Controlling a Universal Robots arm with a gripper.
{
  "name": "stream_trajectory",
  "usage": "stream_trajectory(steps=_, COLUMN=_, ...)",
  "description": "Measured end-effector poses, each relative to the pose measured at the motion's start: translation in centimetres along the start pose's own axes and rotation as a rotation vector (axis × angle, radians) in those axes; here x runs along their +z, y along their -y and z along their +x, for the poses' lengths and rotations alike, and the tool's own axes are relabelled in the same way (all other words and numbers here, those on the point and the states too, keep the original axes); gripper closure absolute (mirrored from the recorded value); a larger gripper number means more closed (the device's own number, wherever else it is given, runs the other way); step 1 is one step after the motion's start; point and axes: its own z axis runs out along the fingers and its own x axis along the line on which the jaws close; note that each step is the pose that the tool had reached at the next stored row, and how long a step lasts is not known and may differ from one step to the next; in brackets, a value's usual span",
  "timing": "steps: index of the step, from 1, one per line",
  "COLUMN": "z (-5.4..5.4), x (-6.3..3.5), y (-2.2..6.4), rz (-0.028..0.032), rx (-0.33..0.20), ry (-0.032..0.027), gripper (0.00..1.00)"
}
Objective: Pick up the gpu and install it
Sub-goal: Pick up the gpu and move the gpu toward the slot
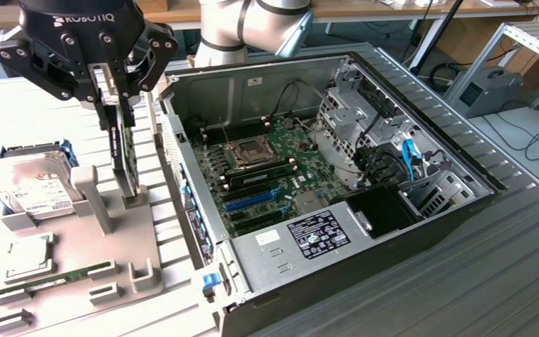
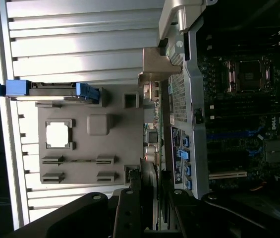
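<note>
The gpu [image 1: 124, 151] hangs upright and edge-on directly below the tool [image 1: 123, 98], whose two fingers are closed on the card's top edge. The card's lower edge is at or in the slot of the grey holder tray [image 1: 110, 217]; whether it has cleared that slot cannot be told.

Likely risks:
- The hold is on a thin edge, so the card could swing or slip between the fingers.
- A tilted lift could catch a lower corner on the holder's upright posts.
- Carried across too low, the card could strike the near wall of the open computer case [image 1: 180, 168], which stands just beside the tool.
- Over the motherboard [image 1: 269, 165], a crooked descent could miss the blue expansion slots [image 1: 250, 200] or knock the CPU socket [image 1: 249, 151] close by.

Room to move is open air above the tool and above the case opening. On the side of the tool away from the case, a hard drive [image 1: 31, 186] stands in the same tray, near the card. A memory stick [image 1: 59, 277] lies farther out, low in the slots of the grey holder tray
</note>
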Motion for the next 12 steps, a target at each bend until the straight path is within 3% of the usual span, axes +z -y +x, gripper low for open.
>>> stream_trajectory(steps=12, z=-0.52, x=0.31, y=-0.03, rz=0.0003, rx=0.0, ry=0.0, gripper=0.74)
